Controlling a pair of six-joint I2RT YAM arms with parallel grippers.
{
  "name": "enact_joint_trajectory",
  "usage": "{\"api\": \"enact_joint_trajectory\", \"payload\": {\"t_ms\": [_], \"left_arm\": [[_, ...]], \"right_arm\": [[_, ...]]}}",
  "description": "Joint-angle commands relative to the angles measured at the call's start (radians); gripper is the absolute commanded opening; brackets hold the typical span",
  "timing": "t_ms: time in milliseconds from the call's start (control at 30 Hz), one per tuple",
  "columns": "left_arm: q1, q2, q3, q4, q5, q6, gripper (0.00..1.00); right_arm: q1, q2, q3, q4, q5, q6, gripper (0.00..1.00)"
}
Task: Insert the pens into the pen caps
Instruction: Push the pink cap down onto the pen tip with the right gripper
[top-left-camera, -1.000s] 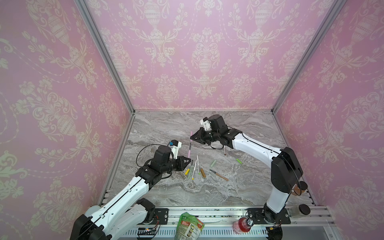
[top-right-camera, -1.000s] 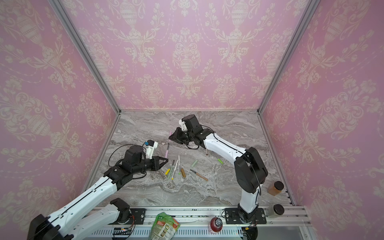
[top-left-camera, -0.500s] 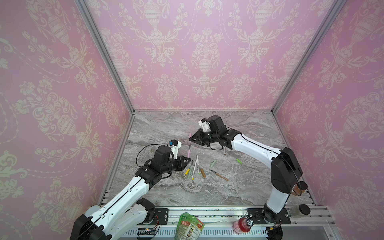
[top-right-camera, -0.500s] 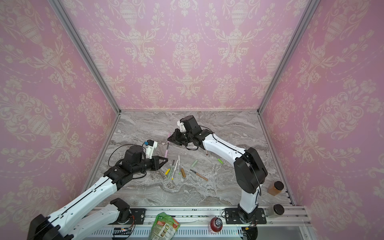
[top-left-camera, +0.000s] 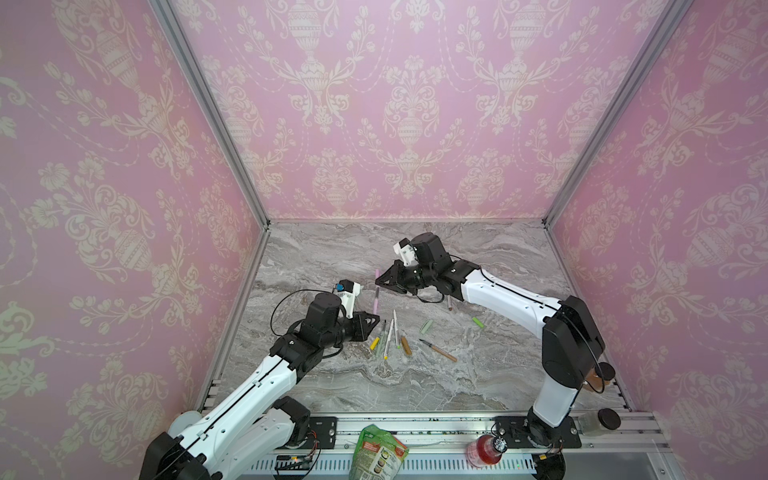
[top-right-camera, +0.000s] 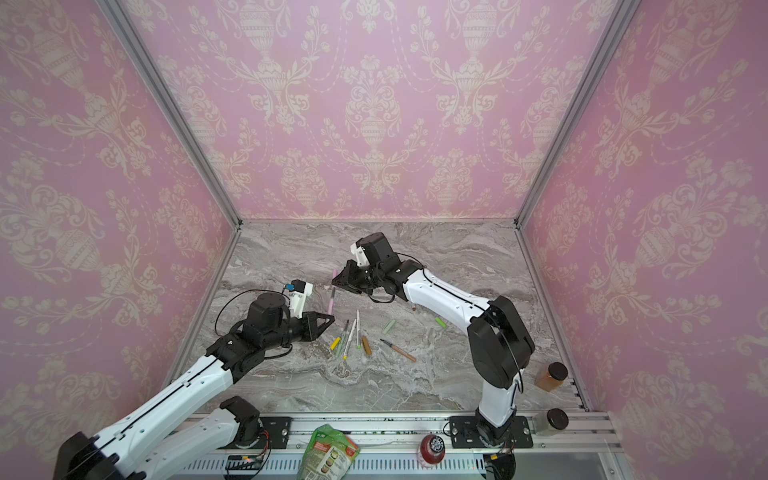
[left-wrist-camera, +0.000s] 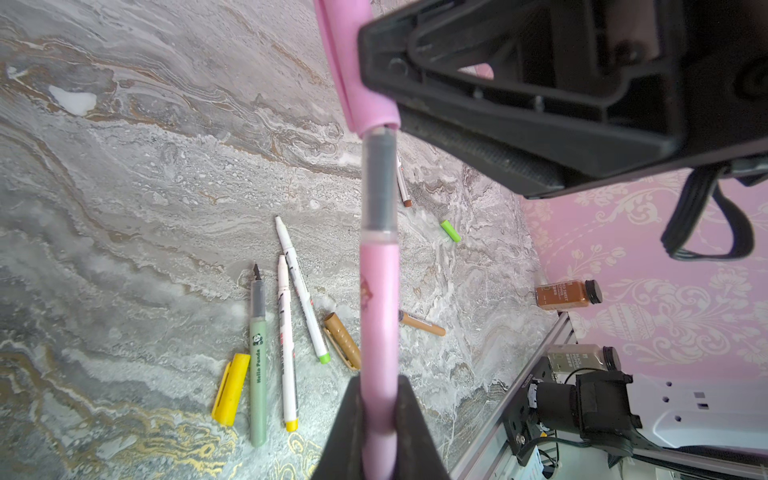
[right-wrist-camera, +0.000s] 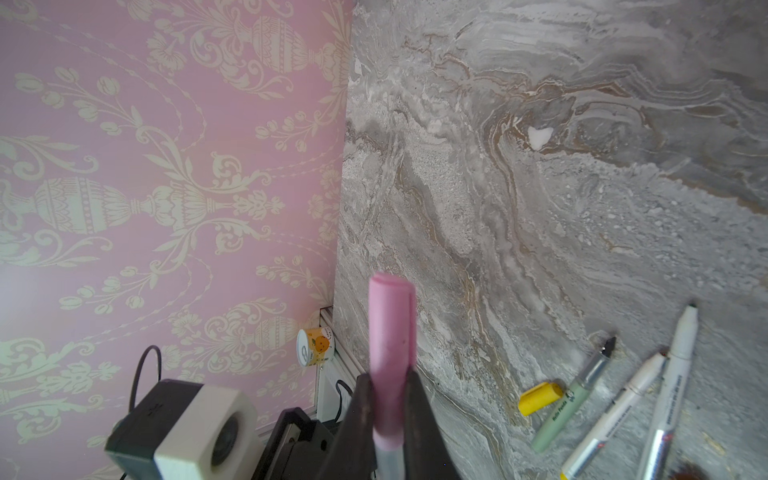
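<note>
The left wrist view shows the left claw (left-wrist-camera: 380, 384) gripping the pink pen (left-wrist-camera: 379, 299), tip inside the pink cap (left-wrist-camera: 345, 62); the right wrist view instead shows the right claw (right-wrist-camera: 388, 376) pinching that cap.

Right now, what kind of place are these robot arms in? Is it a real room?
Probably a robot test booth, not a real room: pink wallpaper panels held in aluminium posts, a marble-look tabletop, and a metal rail along the front.
</note>
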Motion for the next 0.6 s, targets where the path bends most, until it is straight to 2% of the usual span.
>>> {"api": "enact_joint_trajectory", "payload": {"t_ms": [0,567], "left_arm": [[-0.007,-0.018,-0.014,0.042,-0.037,-0.023,0.00],[-0.007,-0.029,-0.019,0.114,-0.074,-0.069,0.00]], "right_arm": [[0.013,-0.045,-0.023,0.000,0.003,-0.030,0.05],[0.063,-0.100,-0.076,0.054,0.074,-0.109,0.04]]}}
